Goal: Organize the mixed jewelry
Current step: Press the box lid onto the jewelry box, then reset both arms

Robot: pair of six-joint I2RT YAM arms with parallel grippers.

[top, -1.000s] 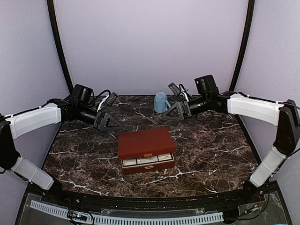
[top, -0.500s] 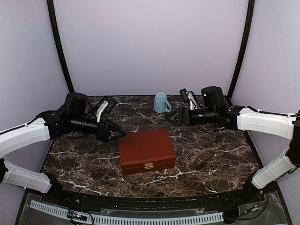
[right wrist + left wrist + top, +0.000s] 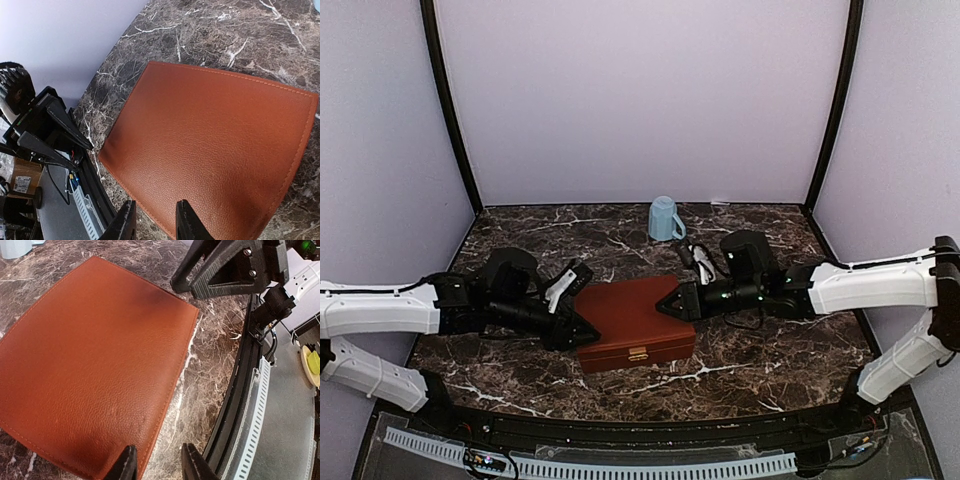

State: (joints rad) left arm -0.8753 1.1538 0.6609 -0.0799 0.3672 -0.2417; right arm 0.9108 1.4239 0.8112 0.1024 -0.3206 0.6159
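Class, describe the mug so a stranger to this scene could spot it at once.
Start at the dark marble table. Behind the reddish-brown box in its middle, near the back wall, stands the mug. It is the only pale blue thing there, with a side handle.

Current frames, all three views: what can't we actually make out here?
- Jewelry: none seen in any view; the lid of the shut box hides whatever is inside.
- Left claw and right claw: fingers behind the tips cut off by each wrist view's bottom edge; top view too small to tell contact with the box.
- Mug: cropped at the left wrist view's corner; its inside is not visible from the top.
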